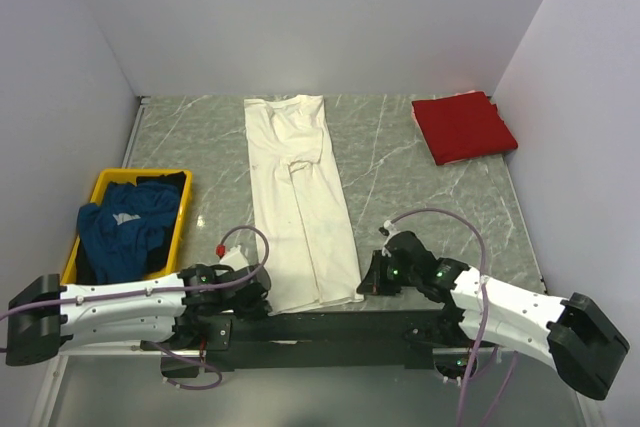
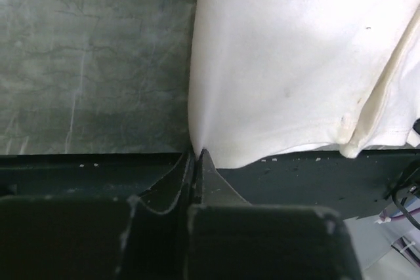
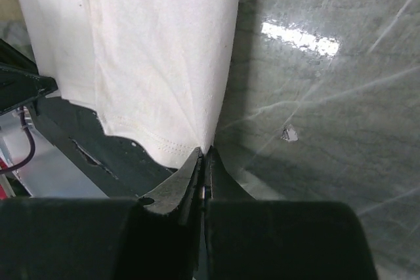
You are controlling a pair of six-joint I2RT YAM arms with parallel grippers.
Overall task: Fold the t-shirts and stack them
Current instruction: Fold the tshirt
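Observation:
A cream-white t-shirt (image 1: 298,202) lies folded into a long strip down the middle of the table, its hem at the near edge. My left gripper (image 1: 262,292) is shut on the hem's left corner; in the left wrist view the cream-white t-shirt (image 2: 289,63) runs into the left gripper (image 2: 198,152). My right gripper (image 1: 366,285) is shut on the hem's right corner, and the right wrist view shows the cream-white t-shirt (image 3: 157,57) pinched in the right gripper (image 3: 204,151). A folded red t-shirt (image 1: 462,126) lies at the back right. A dark blue t-shirt (image 1: 128,227) is bunched in the tray.
A yellow plastic tray (image 1: 186,209) stands at the left of the table and holds the blue shirt. White walls close in the table on the left, back and right. A dark bar (image 1: 330,325) runs along the near edge between the arm bases.

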